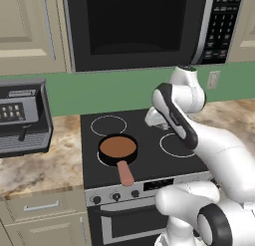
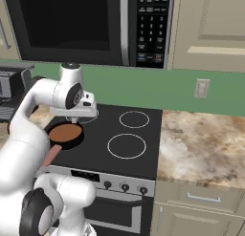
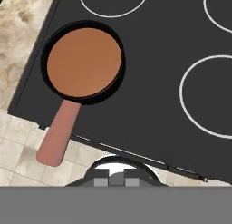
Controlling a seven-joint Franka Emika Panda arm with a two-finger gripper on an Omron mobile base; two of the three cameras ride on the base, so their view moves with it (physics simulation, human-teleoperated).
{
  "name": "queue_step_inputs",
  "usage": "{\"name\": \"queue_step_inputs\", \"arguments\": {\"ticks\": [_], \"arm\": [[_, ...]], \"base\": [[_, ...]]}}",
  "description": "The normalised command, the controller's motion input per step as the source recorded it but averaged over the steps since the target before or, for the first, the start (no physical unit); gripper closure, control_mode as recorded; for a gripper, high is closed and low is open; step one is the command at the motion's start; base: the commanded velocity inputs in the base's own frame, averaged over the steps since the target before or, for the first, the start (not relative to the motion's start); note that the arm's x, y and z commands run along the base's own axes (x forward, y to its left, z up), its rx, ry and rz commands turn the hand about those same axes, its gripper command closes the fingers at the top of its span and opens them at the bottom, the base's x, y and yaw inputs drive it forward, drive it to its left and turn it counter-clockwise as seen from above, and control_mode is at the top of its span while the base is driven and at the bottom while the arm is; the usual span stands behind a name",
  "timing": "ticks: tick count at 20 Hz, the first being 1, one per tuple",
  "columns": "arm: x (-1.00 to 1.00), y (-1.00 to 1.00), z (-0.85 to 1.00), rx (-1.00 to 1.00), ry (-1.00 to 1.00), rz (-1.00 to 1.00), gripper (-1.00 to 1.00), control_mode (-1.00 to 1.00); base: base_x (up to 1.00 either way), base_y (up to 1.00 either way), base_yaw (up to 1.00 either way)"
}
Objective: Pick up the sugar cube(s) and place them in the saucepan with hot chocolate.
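1. Your saucepan (image 1: 118, 148) full of brown hot chocolate sits on the stove's (image 1: 149, 160) front left ring, its pink handle sticking out over the front edge.
2. Your end effector (image 2: 73, 118) hangs above the stove, just beside the saucepan, closed on a small sugar cube.

A black glass-top stove (image 1: 144, 155) with white burner rings sits between two stretches of mottled beige stone desk (image 2: 201, 139). Above it, at twelve o'clock, hangs a black microwave (image 1: 134, 26) with a keypad on its right. The wall (image 2: 143, 89) is green, with a white outlet (image 2: 201, 89) at two o'clock. Cream cabinets (image 2: 210, 25) flank the microwave; a grey coffee machine (image 1: 22, 123) stands at nine o'clock. The floor (image 3: 18, 141) is pale tile.
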Motion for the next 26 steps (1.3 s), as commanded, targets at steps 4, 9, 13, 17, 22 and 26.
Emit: {"name": "queue_step_inputs", "arguments": {"ticks": [4,9,13,17,22,26], "arm": [[0.02,0.87,-0.19,-0.11,-0.01,0.02,1.00,-1.00],[0.13,0.86,-0.34,-0.18,0.00,0.00,1.00,-1.00],[0.32,0.59,-0.36,-0.20,0.01,0.00,1.00,-1.00],[0.46,0.23,-0.24,-0.18,0.05,0.00,1.00,-1.00],[0.31,0.02,-0.09,-0.03,0.05,0.02,1.00,-1.00],[0.15,0.05,-0.24,0.04,0.04,0.00,1.00,-1.00]], "base": [[0.00,0.00,0.00],[0.00,0.00,0.00],[0.00,0.00,0.00],[0.00,0.00,0.00],[0.00,0.00,0.00],[0.00,0.00,0.00]]}}
